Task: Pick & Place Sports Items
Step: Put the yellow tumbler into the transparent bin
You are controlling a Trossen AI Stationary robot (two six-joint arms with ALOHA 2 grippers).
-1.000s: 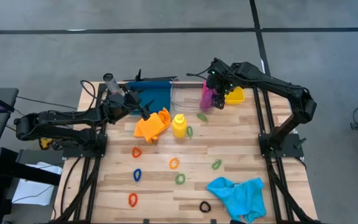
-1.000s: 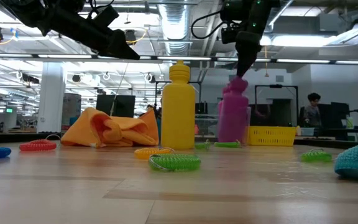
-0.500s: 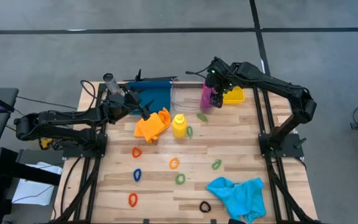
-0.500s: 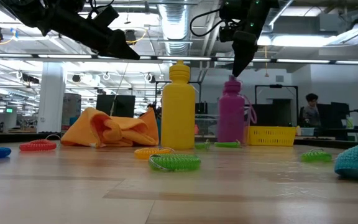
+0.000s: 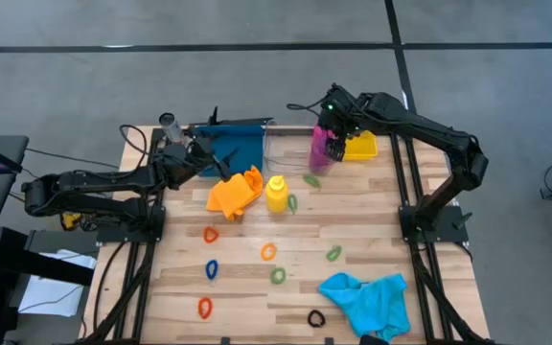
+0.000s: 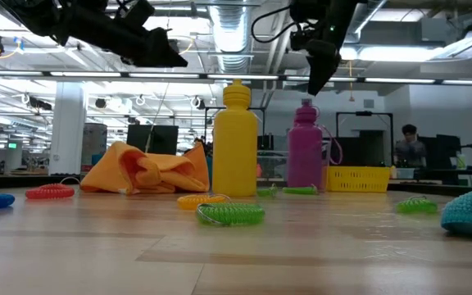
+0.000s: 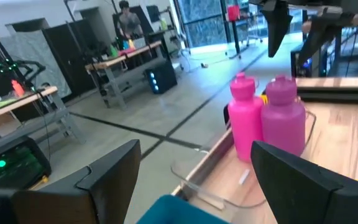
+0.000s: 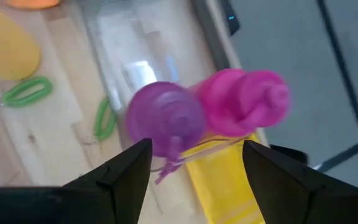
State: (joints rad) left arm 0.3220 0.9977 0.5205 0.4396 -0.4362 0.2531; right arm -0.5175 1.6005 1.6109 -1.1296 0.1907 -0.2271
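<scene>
While both arms hang above the wooden surface (image 5: pixel 353 225), the scene reads as follows.

Right pincer: the right pincer (image 5: pixel 334 127) hovers at upper centre-right of the high view, fingers spread wide and holding nothing, directly above the purple bottle (image 8: pixel 165 118).

Bottles below it: purple bottle and magenta bottle (image 8: pixel 241 102) stand upright, touching or nearly so, just beside the small yellow bin (image 5: pixel 362 146).

Left pincer: the left pincer (image 5: pixel 226 172) hangs at upper centre-left, fingers wide apart and empty, over the blue tray (image 5: pixel 242 144) and near the orange cloth (image 5: pixel 235 192).

Other items: yellow bottle (image 5: pixel 276 193) upright at centre; coloured rings (image 5: pixel 268 251) scattered across the lower half; cyan cloth (image 5: pixel 365 301) at lower right.

Risk, bottles: by my reading, a sideways move of the open fingers could clip a cap and topple one bottle into its neighbour, since they stand so close.

Risk, arms: judged likely too, both arms working the same upper strip could crowd each other.

Writing: no brand, label or lettering is legible on any item.
</scene>
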